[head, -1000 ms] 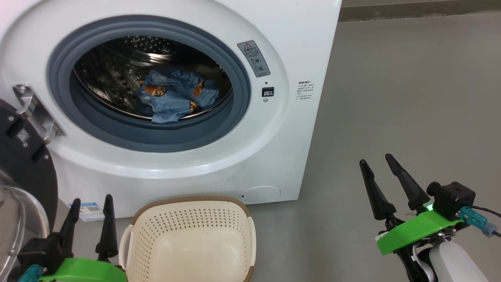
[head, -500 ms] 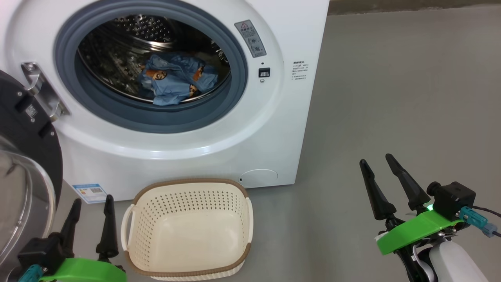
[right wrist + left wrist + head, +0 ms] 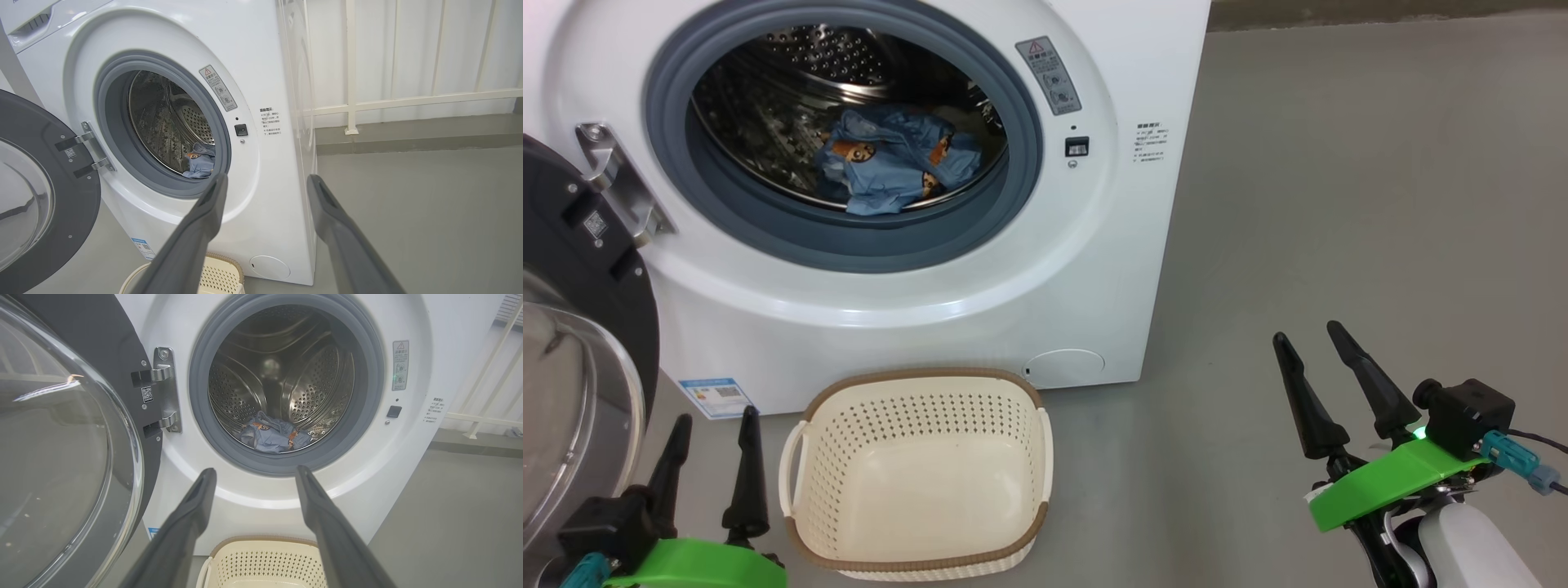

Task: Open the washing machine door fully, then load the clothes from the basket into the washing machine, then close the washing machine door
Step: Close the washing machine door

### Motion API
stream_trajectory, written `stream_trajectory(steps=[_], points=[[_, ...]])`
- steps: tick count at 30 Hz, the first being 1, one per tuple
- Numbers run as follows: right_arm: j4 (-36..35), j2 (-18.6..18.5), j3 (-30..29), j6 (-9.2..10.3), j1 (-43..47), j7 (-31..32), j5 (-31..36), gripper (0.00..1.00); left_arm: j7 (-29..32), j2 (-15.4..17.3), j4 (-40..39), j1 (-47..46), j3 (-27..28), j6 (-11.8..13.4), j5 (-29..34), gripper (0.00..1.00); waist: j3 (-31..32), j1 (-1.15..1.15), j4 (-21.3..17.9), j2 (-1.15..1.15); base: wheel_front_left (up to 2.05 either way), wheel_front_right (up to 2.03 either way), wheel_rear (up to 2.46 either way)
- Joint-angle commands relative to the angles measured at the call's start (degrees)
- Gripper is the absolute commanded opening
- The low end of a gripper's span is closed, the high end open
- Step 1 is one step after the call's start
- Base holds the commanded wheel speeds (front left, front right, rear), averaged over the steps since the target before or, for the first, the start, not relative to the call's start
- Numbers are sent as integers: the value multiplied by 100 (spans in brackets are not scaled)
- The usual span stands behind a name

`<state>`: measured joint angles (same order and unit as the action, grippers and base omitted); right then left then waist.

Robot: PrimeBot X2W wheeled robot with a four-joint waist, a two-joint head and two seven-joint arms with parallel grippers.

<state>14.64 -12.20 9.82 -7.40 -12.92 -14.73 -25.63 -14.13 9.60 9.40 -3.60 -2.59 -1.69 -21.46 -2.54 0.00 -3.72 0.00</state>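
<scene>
**Now: clothes [image 3: 890,163] in the drum [image 3: 768,122], door wide open**

The washing machine [image 3: 980,269] stands on a grey floor [image 3: 1339,204]. The washing machine door [image 3: 572,269] is swung out to the robot's left on its metal hinge [image 3: 617,184]. In the head view, its black ring and clear glass bowl sit at the left edge.

The clothes lie bunched low in the perforated steel drum, behind the grey gasket [image 3: 849,245]. They are light blue with orange-brown figures, and no part of them hangs over the lip.

The basket [image 3: 919,373] sits upright on the floor just in front of the machine's base, below the round opening. Its brown rim faces up, and its pale floor and perforated walls are in plain sight. A blue label sticker [image 3: 717,396] shows on the machine's front, between the door and the basket.

The left gripper [image 3: 716,415] hangs at the lower left of the head view, between the door and the basket, just beside the basket's left handle. Its 2 dark fingers stand apart with nothing between them. In the left wrist view they point toward the lower edge of the opening.

The right gripper [image 3: 1307,331] hangs at the lower right over bare floor, well apart from both machine and basket. Its 2 fingers are likewise spread and hold nothing. In the right wrist view they frame the machine's right front corner.
</scene>
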Motion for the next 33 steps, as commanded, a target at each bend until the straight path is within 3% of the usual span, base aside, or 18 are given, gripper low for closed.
stream_trajectory(steps=[1, 16, 33], points=[[-122, -28, 100, -9, -47, -27, -28, 100, -51, 160, -103, -150, 190, 48, -18, 100, 4, 0, 8, 0, 0, 0, 0], [-96, -64, 117, -9, -12, -27, -17, 100, -60, 168, -10, -120, 164, 149, -12, 100, 103, 0, 383, 0, 0, 0, 0], [-20, -91, 242, -9, -11, -27, -85, 100, -69, 95, -3, -85, 180, 378, -1, 100, 164, 0, 1504, 0, 0, 0, 0]])
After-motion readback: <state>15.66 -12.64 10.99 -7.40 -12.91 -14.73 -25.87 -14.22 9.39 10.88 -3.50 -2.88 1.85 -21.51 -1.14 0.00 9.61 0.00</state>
